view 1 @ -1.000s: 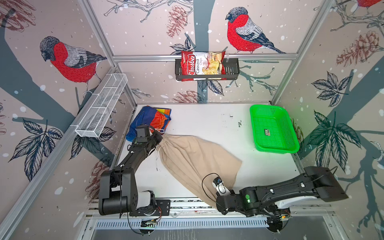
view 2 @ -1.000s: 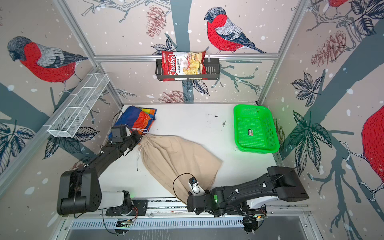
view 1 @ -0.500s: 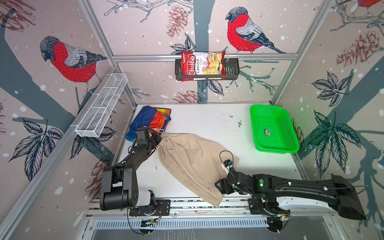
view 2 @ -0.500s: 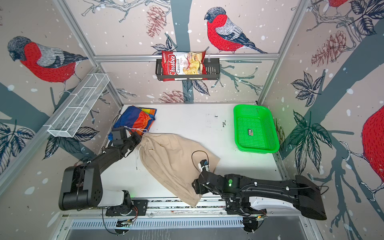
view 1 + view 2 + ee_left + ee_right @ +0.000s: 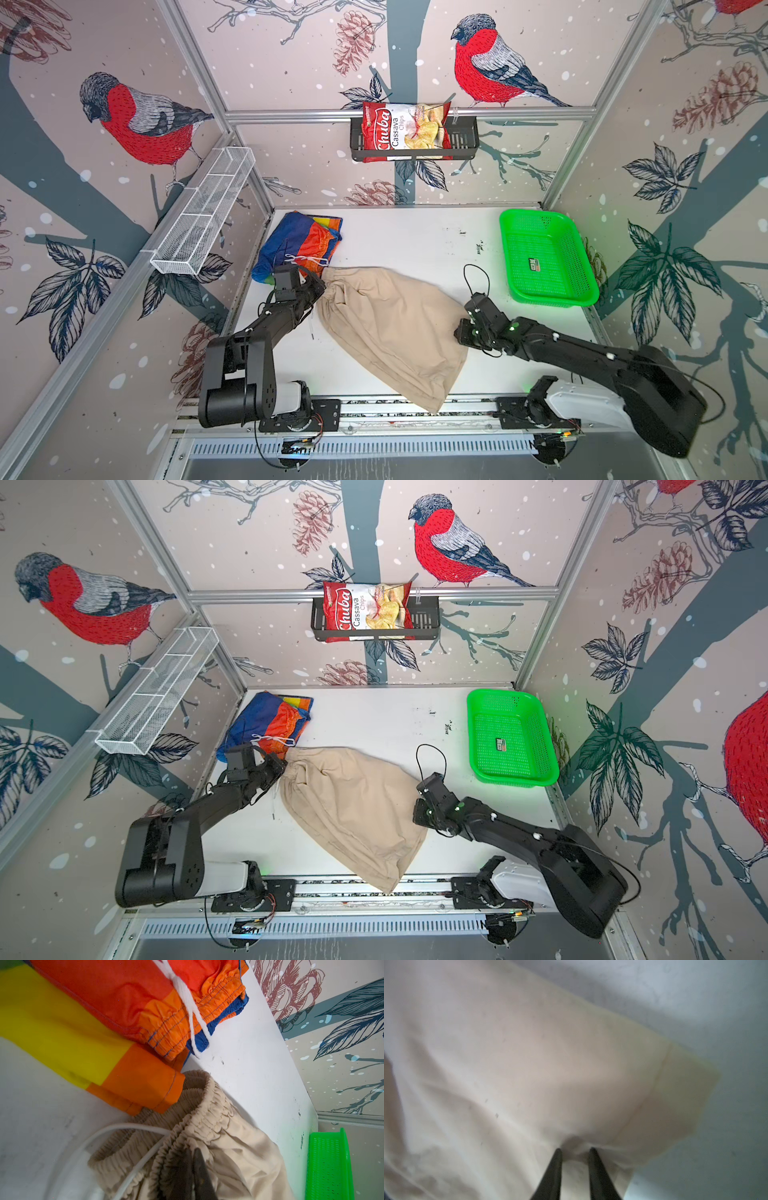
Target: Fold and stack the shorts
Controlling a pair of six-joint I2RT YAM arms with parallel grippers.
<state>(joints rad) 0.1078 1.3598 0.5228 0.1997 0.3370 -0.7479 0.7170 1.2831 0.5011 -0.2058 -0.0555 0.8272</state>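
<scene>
Pinching the beige shorts [image 5: 390, 328] at waistband and leg edge.
The left gripper [image 5: 319, 287] is clamping the gathered waistband at about 9 o'clock on the worktop [image 5: 415, 241]; the right gripper [image 5: 574, 1150] is nipping a small fold of the leg's edge near 4 o'clock. The shorts are lying slantwise across the middle, hem reaching over the 6 o'clock edge. The striped shorts [image 5: 299, 241] are sitting bunched at 10 o'clock, touching the waistband.

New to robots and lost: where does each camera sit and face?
Top views: overhead, looking down on table; left arm, right arm show.
Left wrist: on left arm, facing beige shorts and striped shorts; left end effector shows.
Right wrist: on right arm, facing beige shorts; right end effector shows.
Shared: beige shorts.
</scene>
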